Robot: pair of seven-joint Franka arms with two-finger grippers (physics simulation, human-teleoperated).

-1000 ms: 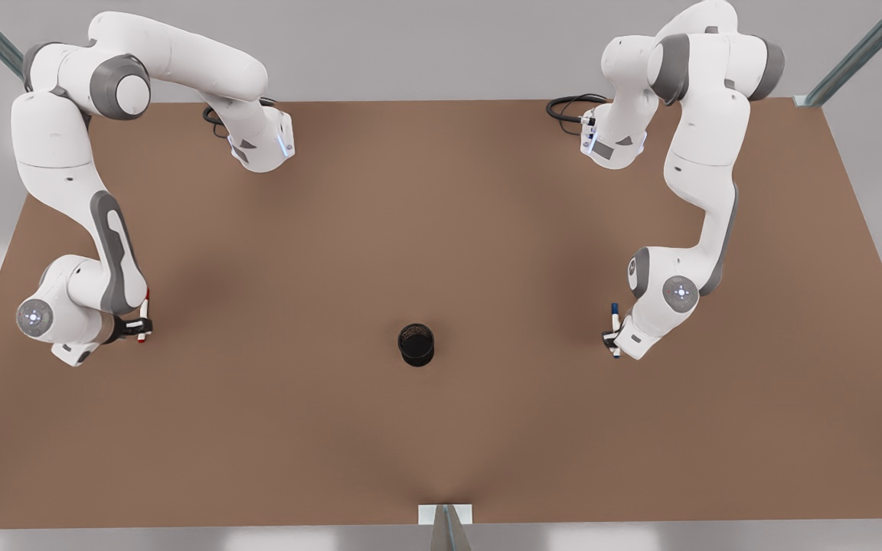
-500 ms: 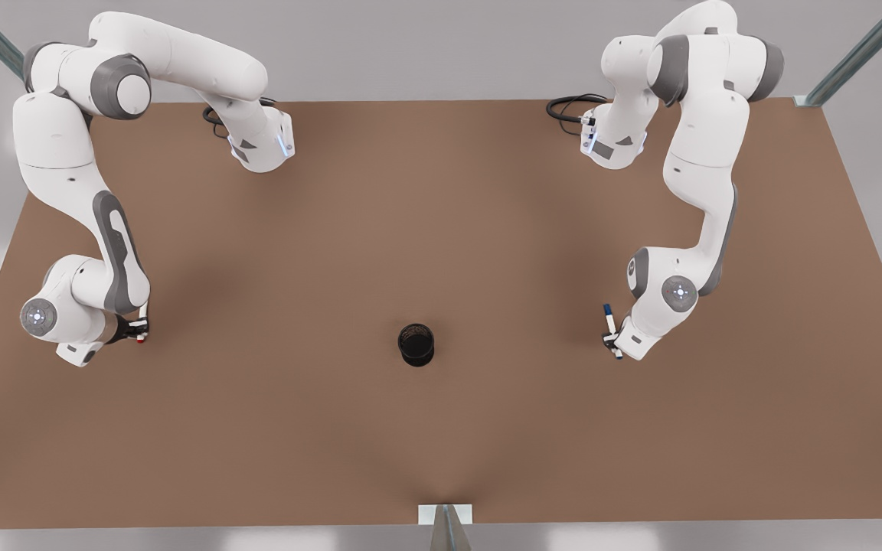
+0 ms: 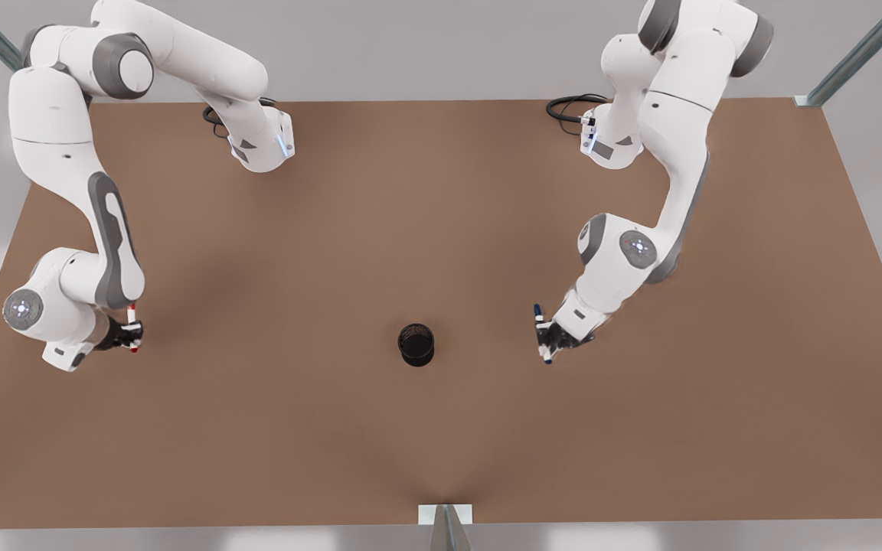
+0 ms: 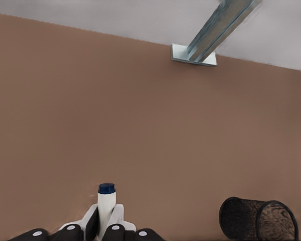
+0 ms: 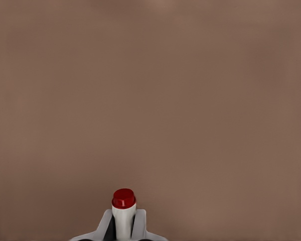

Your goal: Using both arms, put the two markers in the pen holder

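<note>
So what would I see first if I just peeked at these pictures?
Probably the two big white arms over the brown table, each pinching a marker. The left gripper, on the front view's right, holds the blue marker, and the right gripper, on the front view's left, holds the red marker. Between them stands the little black pen holder, closer to the blue marker.
</note>
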